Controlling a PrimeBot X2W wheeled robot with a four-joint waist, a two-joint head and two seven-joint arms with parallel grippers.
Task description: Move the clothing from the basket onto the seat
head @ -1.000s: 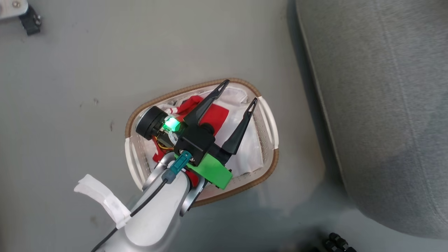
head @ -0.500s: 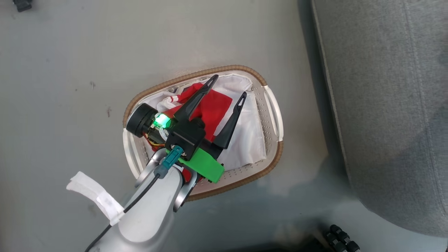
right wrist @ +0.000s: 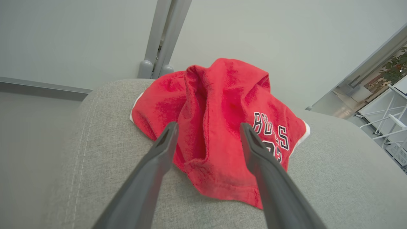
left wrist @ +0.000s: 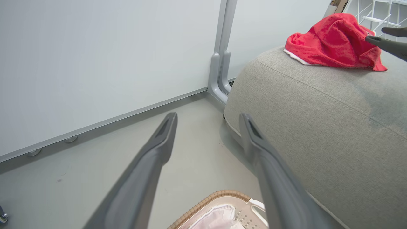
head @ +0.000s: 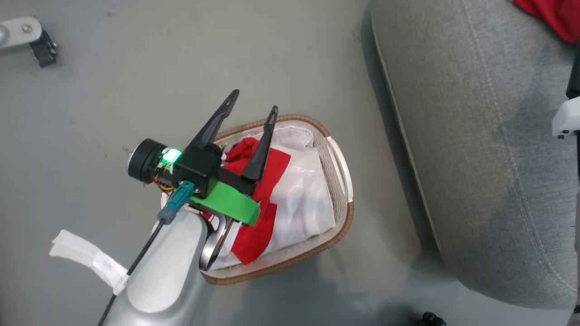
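Clothing in the basket lies at five o'clock below the nearer left gripper, jaws wide and empty; the right gripper gapes empty above the seat.

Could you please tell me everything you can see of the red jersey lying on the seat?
The jersey is soft red fabric, crumpled into a loose heap with deep folds. Dark, white-edged lettering and part of a number show on one side, and white trim runs along its edges. It rests on the grey seat, near its rounded end. The open right pincer points at it, both fingertips overlapping it in the right wrist view; whether they touch it is unclear.
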